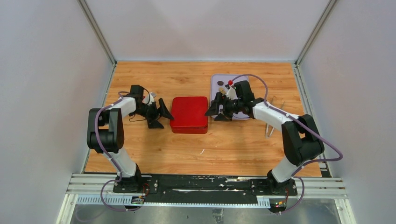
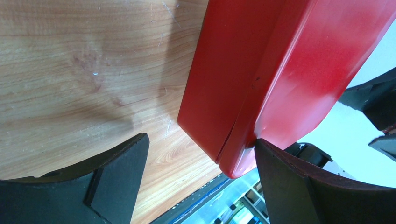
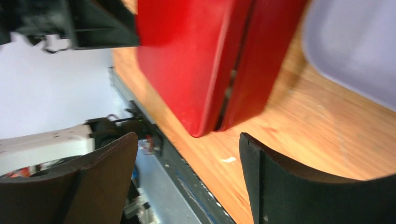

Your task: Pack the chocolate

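Note:
A closed red box [image 1: 189,114] lies flat in the middle of the wooden table. My left gripper [image 1: 161,114] is open at the box's left side. In the left wrist view the box [image 2: 261,79] fills the upper right, and one finger [image 2: 299,182] touches its near corner while the other rests over bare wood. My right gripper [image 1: 215,109] is open at the box's right side, and in the right wrist view the box [image 3: 196,65] shows a thin gap between lid and base. One small dark round chocolate [image 1: 220,83] sits on the lavender tray [image 1: 215,78]. Part of the tray is hidden by the right arm.
A pale pair of tongs [image 1: 270,126] lies on the table under the right arm. A small white scrap [image 1: 201,151] lies on the wood in front of the box. White walls enclose the table on three sides, and a metal rail runs along its near edge.

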Robot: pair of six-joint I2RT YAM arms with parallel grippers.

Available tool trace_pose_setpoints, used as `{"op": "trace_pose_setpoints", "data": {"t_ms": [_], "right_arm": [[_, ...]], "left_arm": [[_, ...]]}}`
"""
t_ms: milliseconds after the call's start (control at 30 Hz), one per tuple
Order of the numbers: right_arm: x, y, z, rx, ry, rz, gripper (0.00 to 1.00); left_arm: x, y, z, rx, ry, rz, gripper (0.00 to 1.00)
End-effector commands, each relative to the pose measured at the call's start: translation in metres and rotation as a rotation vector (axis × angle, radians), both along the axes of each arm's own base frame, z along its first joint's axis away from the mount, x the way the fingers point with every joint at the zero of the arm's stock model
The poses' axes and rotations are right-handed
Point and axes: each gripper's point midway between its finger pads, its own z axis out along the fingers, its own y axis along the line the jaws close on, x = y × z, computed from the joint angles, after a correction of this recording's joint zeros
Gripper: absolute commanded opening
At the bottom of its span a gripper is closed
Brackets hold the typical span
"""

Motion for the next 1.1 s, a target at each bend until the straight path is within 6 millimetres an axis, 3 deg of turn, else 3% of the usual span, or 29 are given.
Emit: {"op": "trace_pose_setpoints", "data": {"t_ms": [0,133,300,433,767,1067], "right_arm": [[-0.015,-0.035,-0.026,-0.335,-0.033,0.066,0.85],[-0.004,-0.033,-0.016,-0.467,-0.127,0.097,0.95],[0.007,-0.022,-0.020,-0.522,-0.158,0.111,0.96],[0.002,-0.010,-0.031,-0.599,-0.176,0.175,0.97],[-0.010,-0.038,-0.065,-0.753,-0.142,0.179,0.90],[-0.009,-0.036,-0.060,-0.735,-0.164,0.170,0.88]], "left_arm": [[-0.004,0.000,-0.008,0.020,0.008,-0.026,0.88],[-0.007,-0.009,-0.008,0.022,0.004,-0.061,0.86],[-0.010,-0.009,-0.009,0.022,0.009,-0.068,0.85],[-0.011,-0.010,-0.010,0.021,0.013,-0.072,0.85],[-0.010,-0.019,-0.009,0.011,0.014,-0.099,0.85],[-0.002,-0.021,0.003,0.009,-0.014,-0.111,0.85]]}}
